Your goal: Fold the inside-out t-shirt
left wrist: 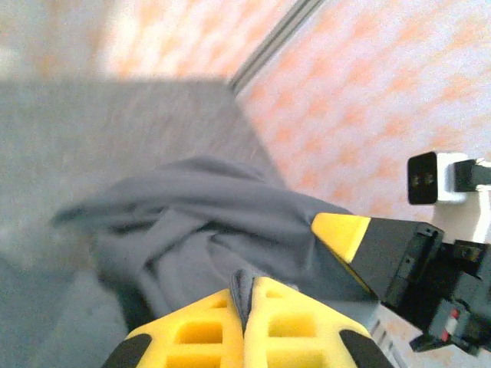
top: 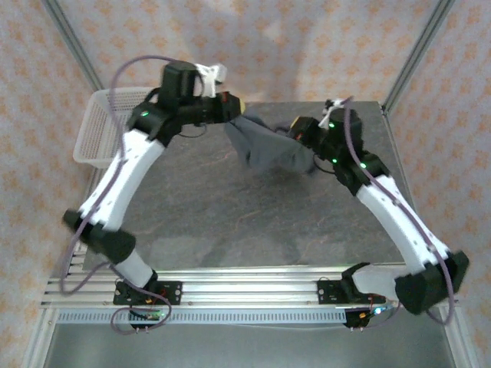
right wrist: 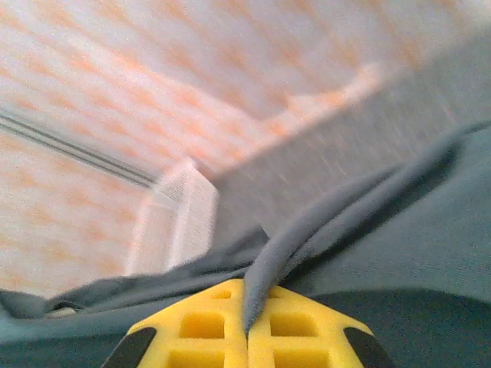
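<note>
The inside-out t-shirt (top: 270,146), dark slate-grey, hangs bunched between my two grippers over the far middle of the table. My left gripper (top: 235,108) is shut on its left upper edge. In the left wrist view a fold of the shirt (left wrist: 207,207) is pinched between the yellow pads at the left gripper (left wrist: 247,290). My right gripper (top: 298,130) is shut on the right part of the shirt. A thick hem of the shirt (right wrist: 399,245) runs into the closed pads of the right gripper (right wrist: 249,290). One right finger (left wrist: 342,231) shows against the cloth.
A white mesh basket (top: 100,126) stands at the table's far left corner, also seen as the basket (right wrist: 173,222) past the shirt. The grey table (top: 215,215) has bare room in front of the shirt. Patterned walls and metal posts close in the far side.
</note>
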Robot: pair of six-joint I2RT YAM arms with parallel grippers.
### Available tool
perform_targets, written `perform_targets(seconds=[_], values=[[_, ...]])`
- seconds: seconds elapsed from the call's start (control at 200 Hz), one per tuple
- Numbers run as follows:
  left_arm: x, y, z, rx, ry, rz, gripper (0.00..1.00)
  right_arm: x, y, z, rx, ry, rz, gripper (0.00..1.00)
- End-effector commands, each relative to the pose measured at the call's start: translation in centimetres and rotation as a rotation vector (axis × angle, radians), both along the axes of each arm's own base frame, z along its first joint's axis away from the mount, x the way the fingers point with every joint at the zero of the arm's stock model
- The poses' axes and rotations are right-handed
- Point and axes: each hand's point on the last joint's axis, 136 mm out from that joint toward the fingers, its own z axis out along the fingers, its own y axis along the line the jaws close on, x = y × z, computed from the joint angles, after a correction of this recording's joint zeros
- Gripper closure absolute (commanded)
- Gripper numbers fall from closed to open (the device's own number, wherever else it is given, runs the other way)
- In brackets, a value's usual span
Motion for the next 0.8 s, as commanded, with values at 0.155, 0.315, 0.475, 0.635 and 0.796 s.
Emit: perform_targets(seconds=[0.155,0.315,0.475,0.635,0.796], values=[[-8.0,6.7,-21.7,0.352,0.34,0.167,0.96,-8.0,-2.3,-18.0,-0.104,0.314,0.004,0.87],[-12.6,10.8,-29.6,0.433,0.503,0.301,0.6,-13.9,-1.6,-24.3,-0.102,0.503,0.126,0.64],[-11.2,10.8,-24.9,0.414,0.398,0.31,0.44,-13.0,-4.0,-18.9,-0.154,0.276,0.043,0.47],[-8.9,3.1,-21.5,0.3,0.315,0.075,0.4,-10.1,-4.8,-18.9,-0.367,0.304,0.001,0.44],[-7.9,-2.1,-26.1,0.538,0.364,-0.056,0.36,-8.5,-2.4,-21.9,-0.503,0.486,0.145,0.46]])
